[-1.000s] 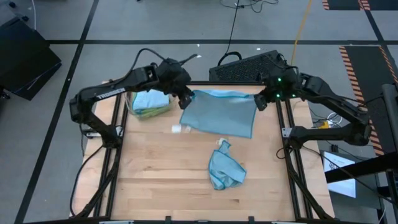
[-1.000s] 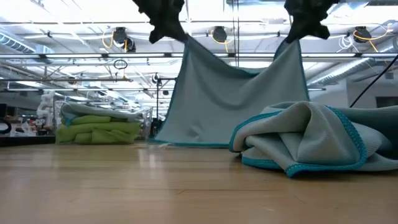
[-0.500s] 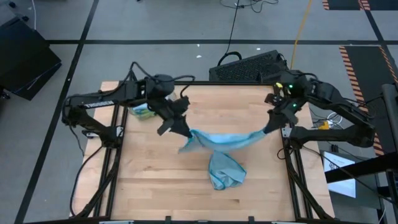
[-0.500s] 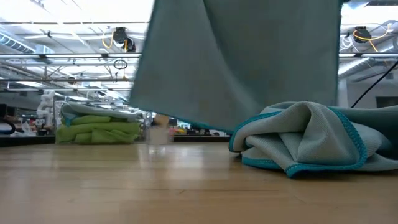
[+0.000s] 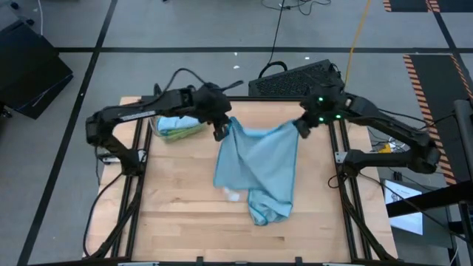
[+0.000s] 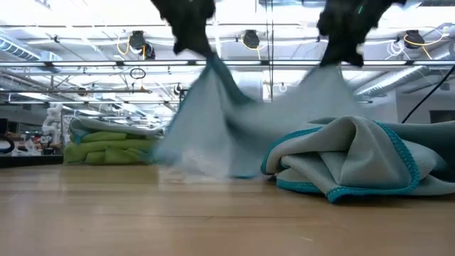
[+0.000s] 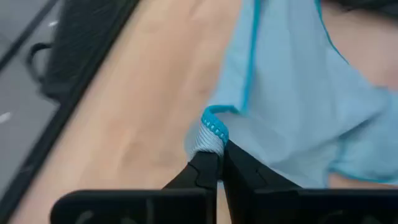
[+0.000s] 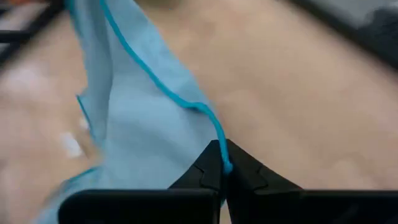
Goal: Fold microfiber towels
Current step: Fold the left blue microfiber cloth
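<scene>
Both hands are back near the far edge of the surface (image 5: pixel 177 222) now, where half a second ago they had swung high toward the crumpled towel (image 5: pixel 267 208). The left hand (image 5: pixel 222 131) is pinched tight on one corner of the light blue towel (image 5: pixel 255 159) — the right hand (image 5: pixel 301 125) is clamped on the other corner. The cloth, bunched into a sagging band between them a moment ago, now hangs spread open, and its lower edge comes down behind the crumpled towel. Beyond the left hand, the stack of folded towels (image 5: pixel 177 124) — blue over green — sits where it was.
</scene>
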